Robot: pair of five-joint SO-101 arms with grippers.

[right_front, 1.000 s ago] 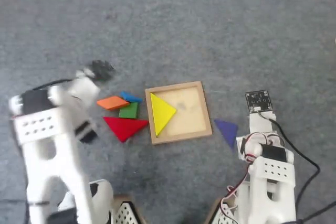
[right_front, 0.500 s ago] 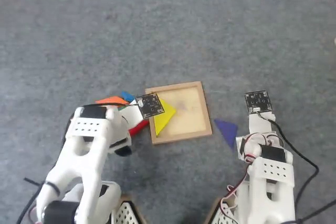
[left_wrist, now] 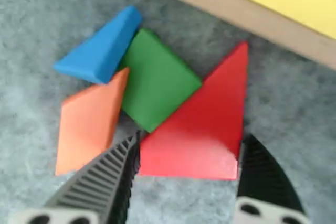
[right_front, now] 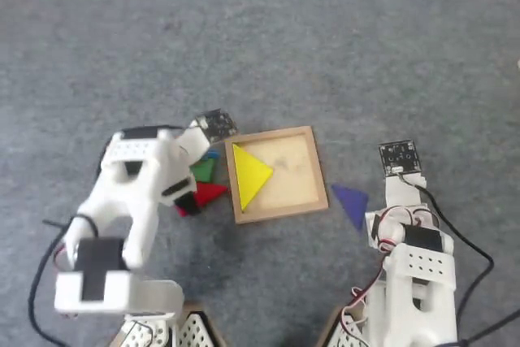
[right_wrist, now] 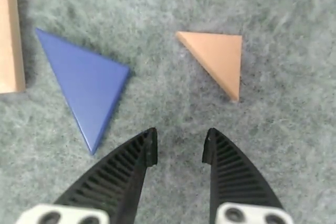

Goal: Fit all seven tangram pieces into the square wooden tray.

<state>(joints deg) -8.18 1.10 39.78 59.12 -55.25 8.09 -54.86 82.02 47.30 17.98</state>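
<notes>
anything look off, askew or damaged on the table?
Nothing stands out. The yellow triangle sits inside the tray; the other pieces lie loose on the carpet, none visibly damaged. The open left gripper brackets the red triangle.

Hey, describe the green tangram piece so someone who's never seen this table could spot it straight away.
Find the square wooden tray; a cluster of coloured pieces lies just outside the edge nearest the yellow triangle. The green piece sits in the middle of that cluster, touching the blue triangle, orange piece and red triangle. It is the only green one, a squarish block.
</notes>
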